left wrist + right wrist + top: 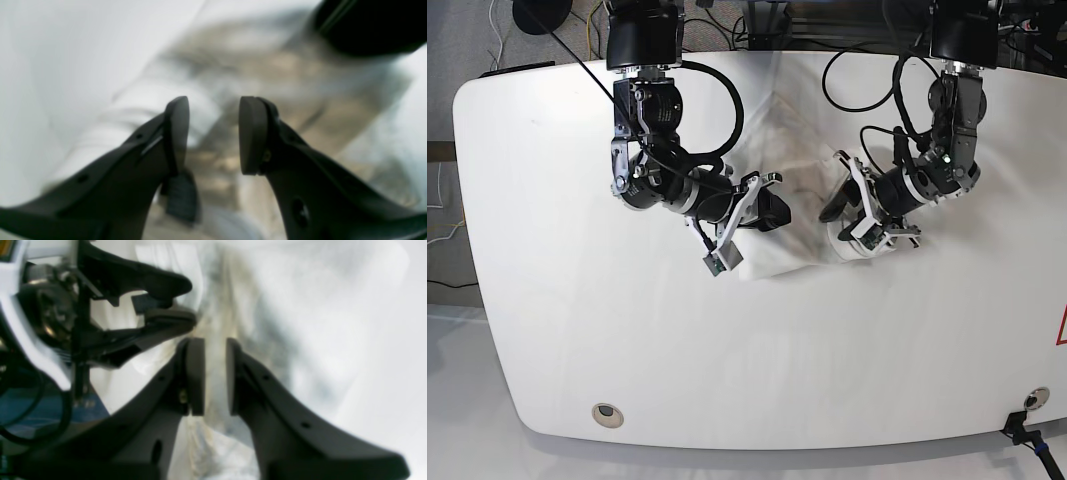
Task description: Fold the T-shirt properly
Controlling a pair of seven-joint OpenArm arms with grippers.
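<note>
The white T-shirt [772,245] lies bunched in the table's middle, between both arms. Its print shows through as blurred grey and tan patches. My right gripper [770,212] is low over the shirt's left part. In the right wrist view its pads [196,376] stand a narrow gap apart, and a ridge of the T-shirt [300,340] runs through the right gripper [215,376]. My left gripper [839,205] is at the shirt's right bump. In the left wrist view the left gripper [213,133] is open wider over the blurred T-shirt [267,76], with nothing held.
The white table [577,330] stretches around the shirt on all sides. The two grippers are close together; the left gripper [166,303] shows at the upper left of the right wrist view. Cables [867,60] hang behind both arms at the back edge.
</note>
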